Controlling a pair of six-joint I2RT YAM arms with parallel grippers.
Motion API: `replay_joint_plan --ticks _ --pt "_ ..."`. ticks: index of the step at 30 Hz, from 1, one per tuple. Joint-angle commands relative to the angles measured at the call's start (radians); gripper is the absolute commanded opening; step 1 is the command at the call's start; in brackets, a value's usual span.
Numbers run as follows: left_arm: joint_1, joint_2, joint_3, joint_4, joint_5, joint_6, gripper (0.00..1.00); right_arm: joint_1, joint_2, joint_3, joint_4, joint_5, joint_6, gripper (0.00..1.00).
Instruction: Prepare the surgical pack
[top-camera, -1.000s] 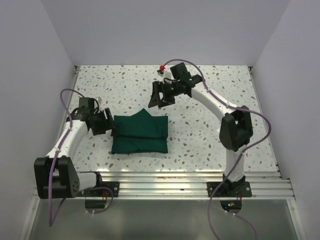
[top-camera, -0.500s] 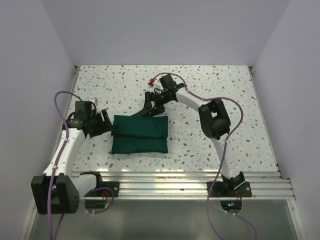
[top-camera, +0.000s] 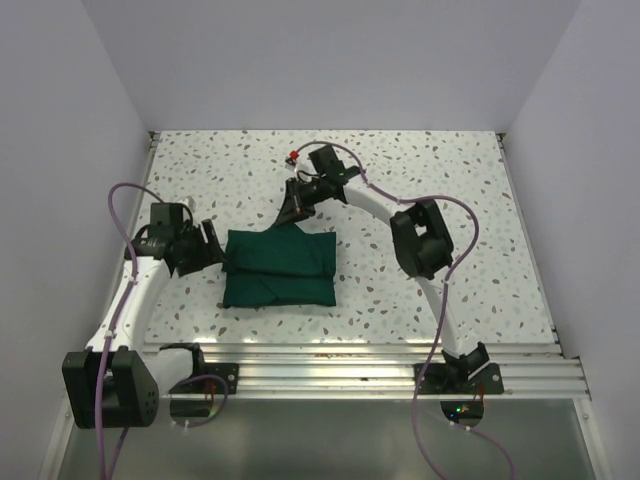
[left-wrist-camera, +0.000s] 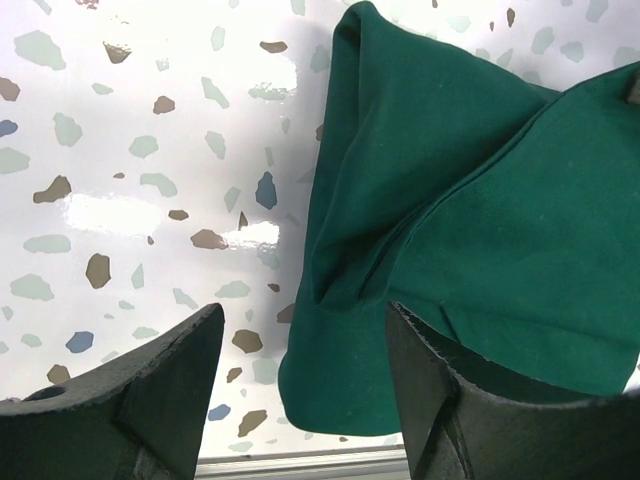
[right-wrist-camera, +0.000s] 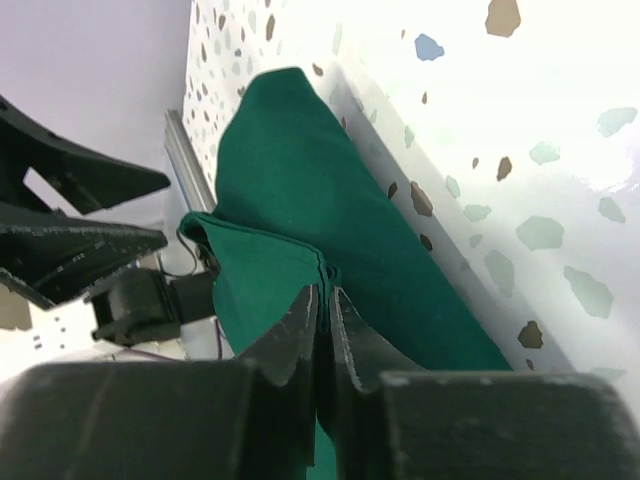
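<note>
The dark green folded cloth bundle (top-camera: 280, 268) lies left of centre on the speckled white worktop (top-camera: 420, 180). The left gripper (top-camera: 222, 254) straddles its left edge, fingers spread wide and released — the right gripper (top-camera: 291, 219) has its fingers clenched, seemingly nipping the bundle's far flap.

The left hand (top-camera: 212, 248) sat at the left edge of the dark green folded cloth bundle (top-camera: 280, 268). Its two black fingers (left-wrist-camera: 150, 390) were spread wide, and that edge showed between them. The right arm (top-camera: 440, 300) rose from its base and bent at the elbow to the right of the bundle. The right hand (top-camera: 293, 208) was at the bundle's far edge, its fingers pinched almost together on a fold.
</note>
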Motion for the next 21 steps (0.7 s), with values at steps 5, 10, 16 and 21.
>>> replay_joint_plan --ticks 5,10,16,21 --pt "0.017 0.004 0.032 -0.013 -0.103 -0.043 0.70 0.040 -0.202 -0.068 -0.021 -0.082 0.038 0.00" --pt "0.038 0.056 0.115 -0.025 -0.196 -0.043 0.70 0.157 -0.401 -0.249 -0.120 -0.078 -0.002 0.01" --pt "0.057 0.123 0.216 0.027 -0.097 -0.025 0.67 0.313 -0.673 -0.666 -0.032 -0.009 0.080 0.43" --pt "0.057 0.151 0.209 0.104 0.232 0.002 0.49 0.279 -0.796 -0.768 -0.129 0.057 0.012 0.61"
